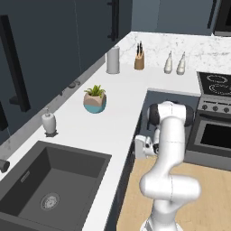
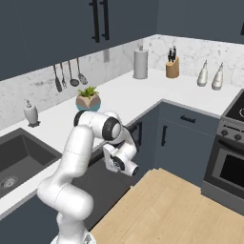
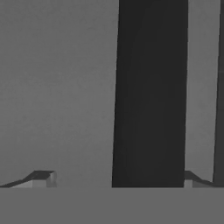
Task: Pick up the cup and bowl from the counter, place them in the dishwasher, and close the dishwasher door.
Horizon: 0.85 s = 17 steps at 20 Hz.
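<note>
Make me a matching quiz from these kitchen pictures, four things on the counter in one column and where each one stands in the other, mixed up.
Things:
1. plant pot
2. knife block
3. paper towel roll
4. pump bottle

Places:
A. on the counter beside the sink, near the wall
B. at the back wall, to the right of the paper towel roll
C. mid-counter, between the pump bottle and the paper towel roll
D. near the far corner, left of the knife block

Pairs: 1-C, 2-B, 3-D, 4-A
</note>
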Tool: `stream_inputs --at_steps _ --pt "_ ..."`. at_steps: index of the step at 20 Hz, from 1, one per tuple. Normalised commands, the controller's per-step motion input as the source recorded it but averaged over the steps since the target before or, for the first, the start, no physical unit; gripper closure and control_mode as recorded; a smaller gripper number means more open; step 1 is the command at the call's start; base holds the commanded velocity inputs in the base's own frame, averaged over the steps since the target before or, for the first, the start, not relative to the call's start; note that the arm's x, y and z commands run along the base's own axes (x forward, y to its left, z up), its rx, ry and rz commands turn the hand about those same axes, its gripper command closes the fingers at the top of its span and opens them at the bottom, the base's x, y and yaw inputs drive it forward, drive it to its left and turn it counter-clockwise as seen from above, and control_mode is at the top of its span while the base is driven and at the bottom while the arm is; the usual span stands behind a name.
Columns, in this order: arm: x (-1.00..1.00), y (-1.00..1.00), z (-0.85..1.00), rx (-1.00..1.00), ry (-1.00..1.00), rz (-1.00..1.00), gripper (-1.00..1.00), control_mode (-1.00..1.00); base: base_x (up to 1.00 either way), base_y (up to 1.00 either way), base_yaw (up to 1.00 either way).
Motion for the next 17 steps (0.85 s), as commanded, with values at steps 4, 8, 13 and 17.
stream_inputs --at_steps 4,8,13,17 --pt "0.58 0.61 -0.62 0.16 0.26 0.00 -1.00 -1.00 0.00 0.00 0.00" --pt "0.56 0.46 -0.80 0.29 0.31 0.00 -1.00 -1.00 0.00 0.00 0.00" --pt "0.67 0.35 -0.98 0.41 0.43 0.00 -1.00 -1.00 0.00 0.00 0.00" --pt "0.70 0.38 -0.98 0.43 0.46 0.00 -1.00 -1.00 0.00 0.00 0.00"
